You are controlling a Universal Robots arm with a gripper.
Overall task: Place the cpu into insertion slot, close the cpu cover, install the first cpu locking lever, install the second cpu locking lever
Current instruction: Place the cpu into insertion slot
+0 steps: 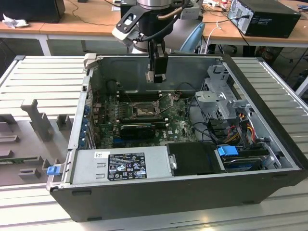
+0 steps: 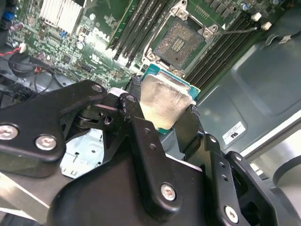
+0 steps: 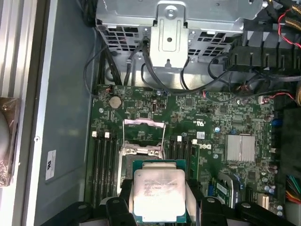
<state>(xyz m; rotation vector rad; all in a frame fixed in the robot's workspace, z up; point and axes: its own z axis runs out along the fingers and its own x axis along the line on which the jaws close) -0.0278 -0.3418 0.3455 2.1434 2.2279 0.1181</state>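
The gripper (image 1: 156, 76) grips the cpu (image 2: 163, 100) by its edges, silver top showing, raised over the open computer case (image 1: 192, 192). The uncovered insertion slot (image 2: 180, 43) lies apart, on the green board (image 3: 211, 110).

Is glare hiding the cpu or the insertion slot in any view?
Second wrist view: strong glare whitens the cpu top, the insertion slot is evenly lit. First wrist view: the cpu top is only mildly shiny. Exterior view: the case inside is dim.

A ribbed grey desk (image 1: 272, 79) spans the near scene. Far behind it stands a wooden desk (image 1: 86, 26) bearing a black computer case (image 1: 264, 17) at the exterior view's right.
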